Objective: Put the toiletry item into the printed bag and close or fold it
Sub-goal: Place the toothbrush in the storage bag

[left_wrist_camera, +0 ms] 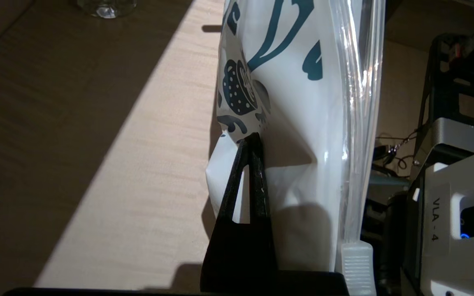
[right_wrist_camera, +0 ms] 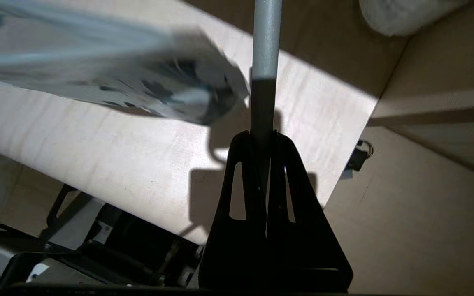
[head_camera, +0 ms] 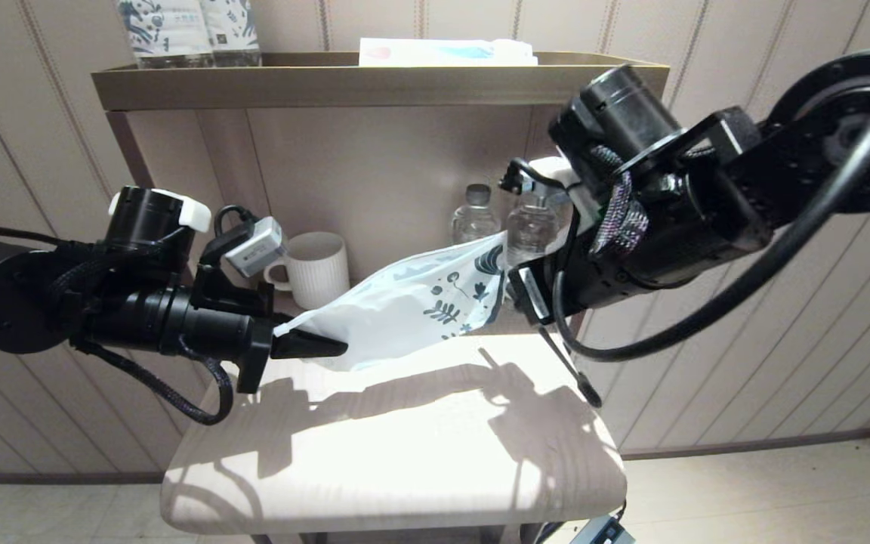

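Note:
The printed bag (head_camera: 412, 302) hangs in the air above the table, white with dark blue leaf print at its raised right end. My left gripper (head_camera: 340, 349) is shut on its lower left corner. In the left wrist view that gripper (left_wrist_camera: 253, 137) pinches a fold of the bag (left_wrist_camera: 303, 123), whose clear zip strip (left_wrist_camera: 358, 123) and slider run alongside. My right gripper (head_camera: 548, 326) is just right of the bag's printed end, shut on the toothbrush (head_camera: 572, 370), which slants down towards the table. In the right wrist view the gripper (right_wrist_camera: 262, 133) clamps the slim grey-white toothbrush handle (right_wrist_camera: 266, 61); the bag (right_wrist_camera: 117, 78) is blurred beside it.
Both grippers hover over a pale wooden table (head_camera: 405, 453). A white ribbed mug (head_camera: 318, 266) and two clear bottles (head_camera: 474, 215) stand at its back under a shelf (head_camera: 374, 83) carrying blue-patterned bottles (head_camera: 186, 30) and a flat packet (head_camera: 446, 51). Floor lies right of the table.

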`<state>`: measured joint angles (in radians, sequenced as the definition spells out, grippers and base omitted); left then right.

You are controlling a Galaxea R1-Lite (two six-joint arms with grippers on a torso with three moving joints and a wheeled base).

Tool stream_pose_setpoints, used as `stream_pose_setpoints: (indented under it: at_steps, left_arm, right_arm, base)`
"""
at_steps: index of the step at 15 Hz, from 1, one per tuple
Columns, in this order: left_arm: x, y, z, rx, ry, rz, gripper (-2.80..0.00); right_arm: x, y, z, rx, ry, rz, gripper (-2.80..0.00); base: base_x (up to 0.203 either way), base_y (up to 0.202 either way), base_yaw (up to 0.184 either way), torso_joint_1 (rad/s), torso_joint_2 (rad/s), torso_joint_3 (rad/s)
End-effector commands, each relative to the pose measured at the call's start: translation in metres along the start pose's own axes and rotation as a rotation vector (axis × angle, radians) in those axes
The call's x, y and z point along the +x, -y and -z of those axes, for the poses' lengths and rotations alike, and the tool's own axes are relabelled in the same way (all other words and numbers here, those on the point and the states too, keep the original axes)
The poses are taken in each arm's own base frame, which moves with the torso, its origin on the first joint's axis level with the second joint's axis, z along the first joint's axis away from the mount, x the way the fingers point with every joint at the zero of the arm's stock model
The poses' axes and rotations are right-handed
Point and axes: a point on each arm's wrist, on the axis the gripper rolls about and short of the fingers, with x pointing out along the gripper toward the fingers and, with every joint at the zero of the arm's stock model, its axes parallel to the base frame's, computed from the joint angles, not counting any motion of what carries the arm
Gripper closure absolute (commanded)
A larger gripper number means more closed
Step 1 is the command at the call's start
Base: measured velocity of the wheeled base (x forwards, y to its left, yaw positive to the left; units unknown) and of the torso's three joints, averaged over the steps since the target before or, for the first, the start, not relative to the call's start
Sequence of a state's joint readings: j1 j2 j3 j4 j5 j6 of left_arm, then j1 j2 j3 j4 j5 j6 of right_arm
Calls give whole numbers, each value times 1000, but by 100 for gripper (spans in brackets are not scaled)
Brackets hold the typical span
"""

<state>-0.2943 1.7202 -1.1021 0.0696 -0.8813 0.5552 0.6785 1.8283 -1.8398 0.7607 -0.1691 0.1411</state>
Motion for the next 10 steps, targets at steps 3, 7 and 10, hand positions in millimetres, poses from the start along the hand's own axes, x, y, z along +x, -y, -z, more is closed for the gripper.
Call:
stream_pose_setpoints:
  at_steps: [3, 7, 10]
  left_arm:
    - [2, 4, 6, 92, -17, 8, 0]
    - [9, 9, 0, 124, -32, 47, 0]
    - [10, 18, -15, 123, -121, 73, 0]
  right_arm:
    - [-45, -8, -7, -126, 128, -51, 0]
    - [-68, -10, -9, -341, 195, -146, 0]
    - [-79, -9, -9, -530, 244, -210, 0]
  base:
    - [0, 0, 0, 0, 0, 0]
    - [0, 0, 0, 0, 0, 0]
    - [0, 0, 0, 0, 0, 0]
